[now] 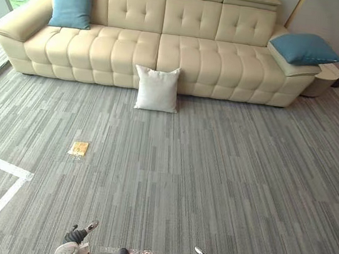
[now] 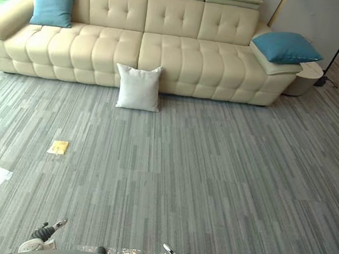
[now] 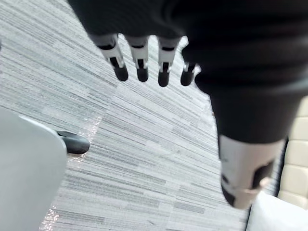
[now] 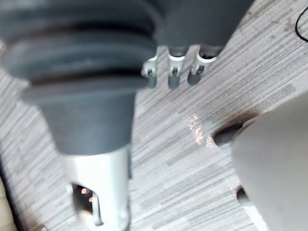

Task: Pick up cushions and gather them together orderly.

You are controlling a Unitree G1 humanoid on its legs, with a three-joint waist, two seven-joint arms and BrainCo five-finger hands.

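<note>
**Cushion positions and hand state**

**Cushions.** The white cushion (image 1: 157, 89) stands on its lower edge on the carpet (image 1: 226, 173). It leans back against the front of the cream sofa (image 1: 136, 50) near the sofa's middle, with its broad face turned toward the robot. One blue cushion (image 1: 72, 6) stands upright on the seat at the sofa's left end, propped against the backrest. A second blue cushion (image 1: 305, 49) lies flat on the right armrest, with its long axis across the view.

**Hands.** The left hand (image 3: 140, 67) and the right hand (image 4: 174, 72) hang low near the robot, well apart from every cushion. The fingers of both are straight and relaxed, with nothing in their grasp.

**Surface and room.** The floor is grey striped carpet. A small tan flat object (image 1: 79, 148) lies left of centre. White tape lines (image 1: 5, 170) mark the near left corner. A round side table (image 1: 325, 78) sits beside the right armrest.

**Open room.** A wide stretch of carpet lies between the robot and the sofa.
</note>
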